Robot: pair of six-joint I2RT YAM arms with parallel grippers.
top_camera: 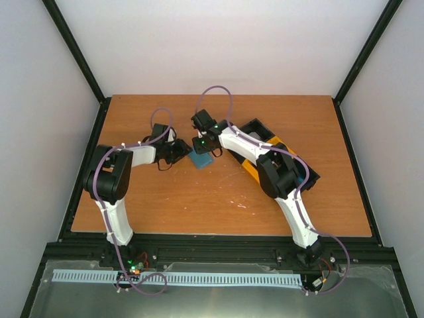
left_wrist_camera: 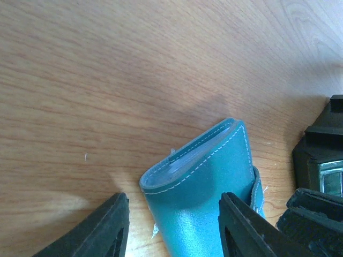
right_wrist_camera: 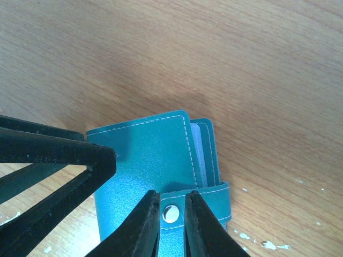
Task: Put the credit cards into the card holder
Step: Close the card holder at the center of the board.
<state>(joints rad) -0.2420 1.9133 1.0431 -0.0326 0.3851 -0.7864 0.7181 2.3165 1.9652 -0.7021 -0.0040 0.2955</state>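
Straddling the closed card holder (left_wrist_camera: 203,209) on the surface (left_wrist_camera: 107,80), my left hand (left_wrist_camera: 174,214) stands apart, the holder's long axis running between its fingers. My right hand (right_wrist_camera: 173,206) sits nearly together over the snap tab (right_wrist_camera: 214,201); whether it grips, I cannot tell.
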